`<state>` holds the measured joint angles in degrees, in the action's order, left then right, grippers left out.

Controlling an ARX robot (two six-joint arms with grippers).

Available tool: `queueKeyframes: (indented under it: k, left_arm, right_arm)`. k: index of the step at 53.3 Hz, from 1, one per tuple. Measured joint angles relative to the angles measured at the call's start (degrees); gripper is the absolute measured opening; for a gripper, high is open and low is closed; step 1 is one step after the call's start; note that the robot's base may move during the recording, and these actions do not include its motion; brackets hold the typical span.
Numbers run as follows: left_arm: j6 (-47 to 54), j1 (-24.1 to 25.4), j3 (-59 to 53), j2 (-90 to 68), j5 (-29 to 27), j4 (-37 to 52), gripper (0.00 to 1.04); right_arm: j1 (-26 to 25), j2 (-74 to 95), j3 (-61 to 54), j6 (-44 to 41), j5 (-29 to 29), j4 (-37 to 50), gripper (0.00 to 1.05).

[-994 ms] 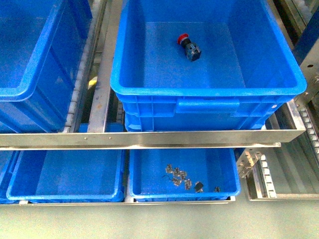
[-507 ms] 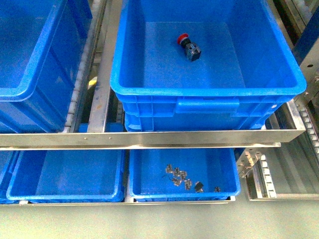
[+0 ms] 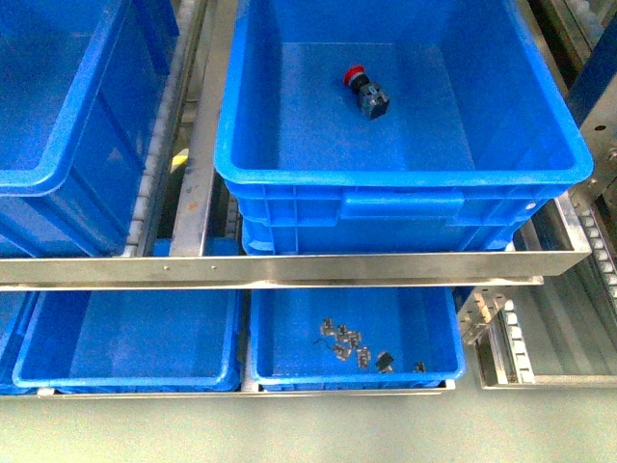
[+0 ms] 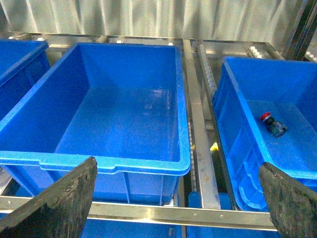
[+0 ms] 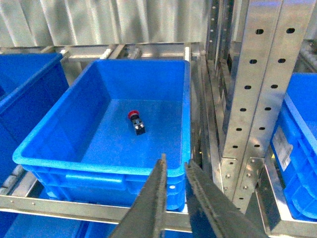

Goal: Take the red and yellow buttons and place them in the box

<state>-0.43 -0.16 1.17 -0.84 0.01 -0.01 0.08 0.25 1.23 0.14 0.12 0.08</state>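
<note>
One red button with a black body lies on its side on the floor of the box, toward the back. It also shows in the left wrist view as the red button and in the right wrist view as the red button. No yellow button is clearly in view. My left gripper is open and empty, held in front of the rack between two crates. My right gripper is shut on nothing, in front of the near right corner of the box. Neither gripper appears in the front view.
A second large blue crate stands left of the box, empty inside. A small yellow thing sits in the gap between them; I cannot tell what it is. Below the metal rail are two shallow trays, the right tray holding small metal parts. A perforated upright stands right of the box.
</note>
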Motion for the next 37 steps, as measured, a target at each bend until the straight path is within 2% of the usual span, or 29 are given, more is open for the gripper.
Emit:
queueKeyframes:
  k: [3,5,13,20,37]
  left_arm:
    - [0.0,0.0,0.0,0.0,0.0,0.0,0.97]
    - [0.0,0.0,0.0,0.0,0.0,0.0,0.97]
    - [0.0,0.0,0.0,0.0,0.1,0.0,0.97]
    - [0.0,0.0,0.0,0.0,0.2,0.0,0.97]
    - [0.0,0.0,0.0,0.0,0.0,0.0,0.97]
  right_arm:
    - [0.0,0.0,0.0,0.0,0.0,0.0,0.34]
    - [0.0,0.0,0.0,0.0,0.0,0.0,0.44]
    - [0.0,0.0,0.0,0.0,0.1,0.0,0.76]
    - [0.0,-0.1,0.0,0.0,0.2,0.0,0.99]
    - [0.0,-0.1,0.0,0.0,0.1,-0.1,0.98]
